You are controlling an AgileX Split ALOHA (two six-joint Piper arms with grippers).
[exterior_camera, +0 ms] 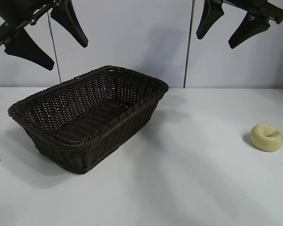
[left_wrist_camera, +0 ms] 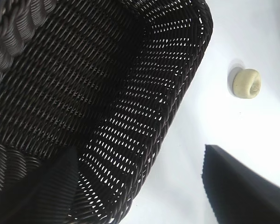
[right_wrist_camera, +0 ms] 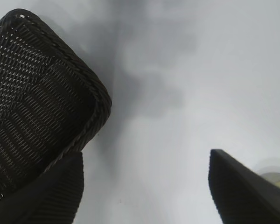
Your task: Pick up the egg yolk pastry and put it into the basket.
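Nearest me, the empty basket (exterior_camera: pixel 89 117) sits left on the table (exterior_camera: pixel 188 188), the egg yolk pastry (exterior_camera: pixel 267 137) well apart at right, while left gripper (exterior_camera: pixel 49 40) and right gripper (exterior_camera: pixel 226 26) hang overhead, jaws wide, holding nothing, seemingly poised to begin.

We record the basket (exterior_camera: pixel 85 123) as dark brown throughout, in a tight woven wicker pattern with a braided rim; light shows through the weave as rows of small pale slits. The egg yolk pastry (exterior_camera: pixel 267 137) at the right is pale yellow with a darker crease across its top. The table (exterior_camera: pixel 193 188) is plain white. Both the left gripper (exterior_camera: pixel 49 40) and the right gripper (exterior_camera: pixel 233 26) are matt black; their fingers (left_wrist_camera: pixel 242 186) carry a fine ribbed texture.
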